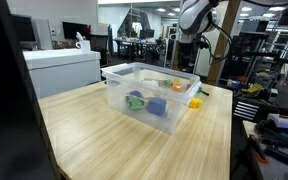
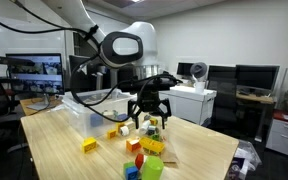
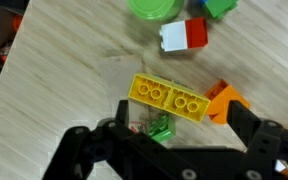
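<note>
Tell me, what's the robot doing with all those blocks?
The robot's gripper hangs open above a yellow brick on the wooden table, holding nothing. An orange piece and a small green piece lie right beside the brick. More blocks are scattered around, and a clear bin stands on the table too.

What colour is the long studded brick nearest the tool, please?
Yellow; the brick shows best in the wrist view.

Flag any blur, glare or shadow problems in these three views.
Wrist view: yellow block sharp, the open gripper dark and soft along the bottom. In an exterior view, a dark out-of-focus shape covers the frame's left side; bin clear. In an exterior view, even lighting, table without glare.
</note>
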Controlling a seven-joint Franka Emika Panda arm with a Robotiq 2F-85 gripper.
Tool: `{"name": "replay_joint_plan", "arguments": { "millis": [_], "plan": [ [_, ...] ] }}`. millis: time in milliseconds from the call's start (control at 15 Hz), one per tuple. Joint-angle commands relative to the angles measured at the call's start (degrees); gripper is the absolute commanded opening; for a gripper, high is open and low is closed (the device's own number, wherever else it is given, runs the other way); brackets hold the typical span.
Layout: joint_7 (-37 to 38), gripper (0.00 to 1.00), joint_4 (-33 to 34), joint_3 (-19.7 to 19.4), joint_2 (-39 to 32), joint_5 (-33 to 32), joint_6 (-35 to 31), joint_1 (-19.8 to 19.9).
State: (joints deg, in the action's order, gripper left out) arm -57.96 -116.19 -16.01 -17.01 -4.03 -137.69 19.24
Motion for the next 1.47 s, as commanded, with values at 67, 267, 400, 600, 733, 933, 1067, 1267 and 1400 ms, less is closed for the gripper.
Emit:
{"name": "replay_joint_plan", "arguments": {
  "millis": [67, 267, 400, 600, 733, 933, 1067, 1267, 1400],
  "plan": [
    [-12.45, 1.0, 3.49, 3.88, -3.26, -0.82, 0.44, 2.58],
    [-21.39, 1.0, 2.08, 6.32, -3.51, 0.8, -0.58, 3.45],
    [-27.94, 1.0, 1.57, 7.69, -4.03, 1.89, -0.39, 4.38],
    [-34.87, 1.0, 2.13, 7.81, -5.99, 2.08, 0.09, 5.59],
    [-38.25, 1.0, 2.73, 7.47, -7.3, 1.72, 0.16, 6.35],
    [-41.84, 1.0, 2.99, 6.9, -8.4, 1.23, 0.23, 7.33],
    [-42.5, 0.94, 2.89, 6.63, -8.82, 1.19, 0.75, 7.55],
    [-40.4, 0.56, 2.79, 5.9, -9.27, 0.92, 1.76, 6.86],
    [-36.39, 0.42, 2.05, 4.99, -8.27, 0.17, 1.87, 5.35]
  ]
}}
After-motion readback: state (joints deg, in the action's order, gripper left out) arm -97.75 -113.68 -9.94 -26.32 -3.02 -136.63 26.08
